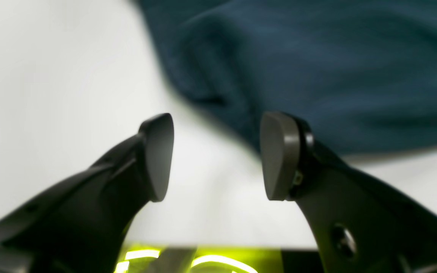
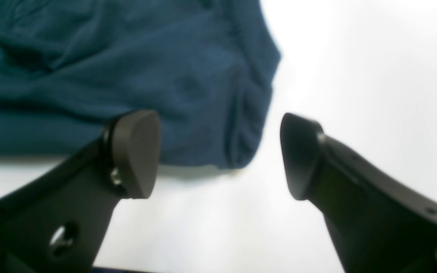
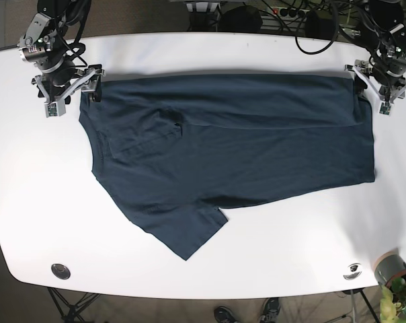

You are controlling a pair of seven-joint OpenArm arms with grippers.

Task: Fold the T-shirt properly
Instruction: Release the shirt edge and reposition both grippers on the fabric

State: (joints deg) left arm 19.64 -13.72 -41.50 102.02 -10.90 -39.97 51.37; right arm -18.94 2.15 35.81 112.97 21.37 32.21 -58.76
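Observation:
The dark blue T-shirt (image 3: 243, 141) lies spread on the white table (image 3: 28, 202), its far edge folded over and one sleeve pointing to the near side. My left gripper (image 3: 366, 86) is open and empty at the shirt's far right corner. In the left wrist view its jaws (image 1: 218, 151) stand apart over bare table, just short of the shirt's edge (image 1: 317, 68). My right gripper (image 3: 87, 86) is open and empty at the far left corner. In the right wrist view it (image 2: 220, 151) is open in front of the shirt's corner (image 2: 108, 68).
A grey pot with a plant (image 3: 391, 270) stands off the table's near right corner. Two round fittings (image 3: 60, 270) (image 3: 353, 269) sit near the front edge. Cables (image 3: 310, 27) hang behind the far edge.

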